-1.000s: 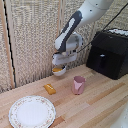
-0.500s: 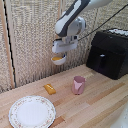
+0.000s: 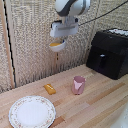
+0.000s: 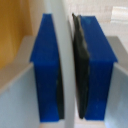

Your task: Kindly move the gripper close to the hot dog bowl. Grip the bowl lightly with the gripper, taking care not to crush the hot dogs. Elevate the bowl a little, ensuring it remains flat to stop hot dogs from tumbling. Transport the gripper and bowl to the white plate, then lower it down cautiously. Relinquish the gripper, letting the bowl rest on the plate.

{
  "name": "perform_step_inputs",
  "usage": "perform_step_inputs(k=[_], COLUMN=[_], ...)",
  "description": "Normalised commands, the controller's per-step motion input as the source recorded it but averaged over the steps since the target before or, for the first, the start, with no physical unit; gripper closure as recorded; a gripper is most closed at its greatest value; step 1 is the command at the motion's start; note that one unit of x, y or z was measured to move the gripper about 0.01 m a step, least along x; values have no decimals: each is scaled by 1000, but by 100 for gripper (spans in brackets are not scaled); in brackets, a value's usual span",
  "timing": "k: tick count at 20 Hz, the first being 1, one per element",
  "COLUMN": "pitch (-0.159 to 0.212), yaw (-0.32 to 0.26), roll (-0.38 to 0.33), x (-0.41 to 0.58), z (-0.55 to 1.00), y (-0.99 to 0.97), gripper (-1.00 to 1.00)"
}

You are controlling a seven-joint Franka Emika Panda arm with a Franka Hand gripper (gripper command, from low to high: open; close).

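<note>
- Exterior view: your gripper (image 3: 61,39) holds the hot dog bowl (image 3: 57,46) high above the table (image 3: 100,102).
- Wrist view: your fingers (image 4: 46,70) pinch its rim.
- The white plate (image 3: 32,111) lies near-left.

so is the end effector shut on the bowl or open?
Shut on it. In the wrist view the blue fingers pinch the rim of the hot dog bowl, which hangs under the end effector, clear of the table.

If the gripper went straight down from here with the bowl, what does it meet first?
Probably bare table behind the loose orange piece. The gripper, shut on the hot dog bowl, seems short of the white plate; depth is unclear.
</note>
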Motion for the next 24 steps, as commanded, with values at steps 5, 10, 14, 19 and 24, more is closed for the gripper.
perform_step_inputs(k=[5,10,14,19,24], pitch=[-33,-15,-12,-6,-25], yaw=[8,38,56,66,80], roll=[43,25,13,26,29], x=[-569,-458,-364,-333,-303], z=[324,-28,-241,-279,-403], y=[701,695,702,690,658], gripper=[100,100,100,100,100])
